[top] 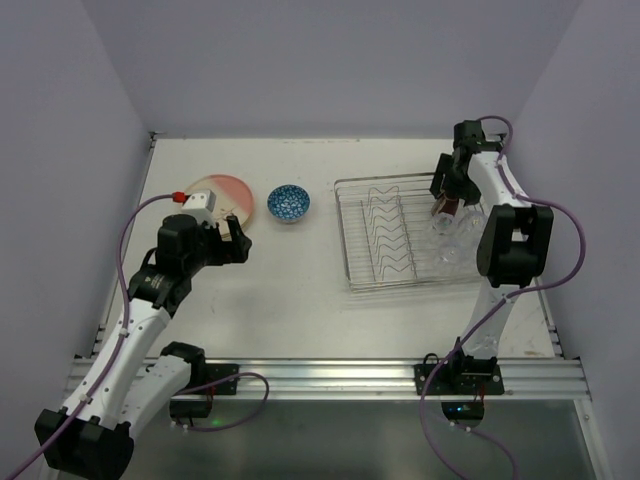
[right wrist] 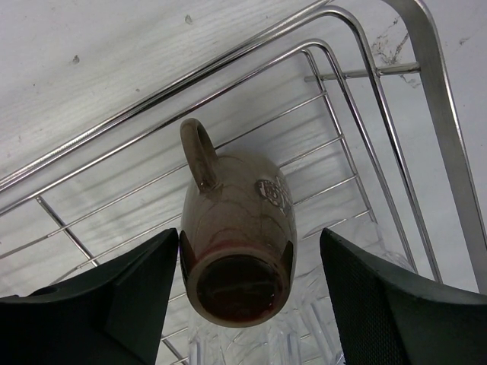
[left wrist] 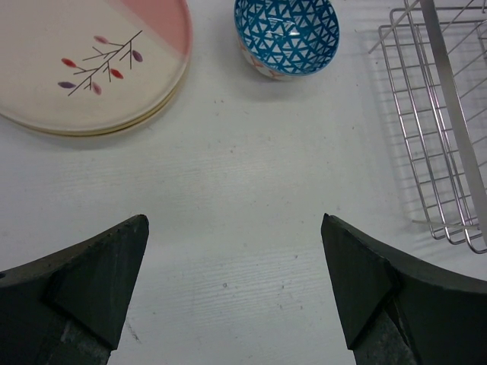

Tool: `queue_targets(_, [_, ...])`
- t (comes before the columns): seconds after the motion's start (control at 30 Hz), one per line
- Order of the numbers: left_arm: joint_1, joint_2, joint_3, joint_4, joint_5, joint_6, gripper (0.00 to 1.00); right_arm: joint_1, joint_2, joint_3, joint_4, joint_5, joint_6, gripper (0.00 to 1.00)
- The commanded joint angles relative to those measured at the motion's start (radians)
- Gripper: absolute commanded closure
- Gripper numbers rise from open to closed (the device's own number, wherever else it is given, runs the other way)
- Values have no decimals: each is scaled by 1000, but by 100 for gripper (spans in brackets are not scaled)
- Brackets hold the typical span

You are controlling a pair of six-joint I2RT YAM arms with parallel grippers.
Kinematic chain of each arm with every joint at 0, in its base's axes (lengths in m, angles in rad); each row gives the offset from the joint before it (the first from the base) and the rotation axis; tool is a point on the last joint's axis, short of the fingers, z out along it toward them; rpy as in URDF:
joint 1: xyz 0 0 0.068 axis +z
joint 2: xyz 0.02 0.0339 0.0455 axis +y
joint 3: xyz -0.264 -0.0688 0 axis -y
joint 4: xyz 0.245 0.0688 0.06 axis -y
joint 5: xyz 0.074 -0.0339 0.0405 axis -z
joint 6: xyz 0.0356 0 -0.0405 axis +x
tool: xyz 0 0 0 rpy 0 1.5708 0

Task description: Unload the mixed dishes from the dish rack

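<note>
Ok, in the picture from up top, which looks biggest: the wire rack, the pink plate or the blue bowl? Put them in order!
1. Wire rack: biggest by far.
2. Pink plate: middle, even with the left arm covering a bit of it.
3. Blue bowl: smallest.
All three sit on the table, so the order is safe.

Blue-triangled bowl; brown, perhaps red-banded mug

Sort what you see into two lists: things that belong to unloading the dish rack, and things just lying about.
Belongs to the job: dish rack; mug; glasses; plates; bowl.
Just lying about: no loose items seen; only table, purple cables.
</note>
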Motion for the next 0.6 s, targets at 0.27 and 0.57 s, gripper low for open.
queue_targets(0.27, [-13,-22,-3,31,13,32,0,18,18,19,-28,15,1,26])
queue_targets(0.57, [-15,-27,-3,31,13,34,0,18,27,18,-35,15,10,28])
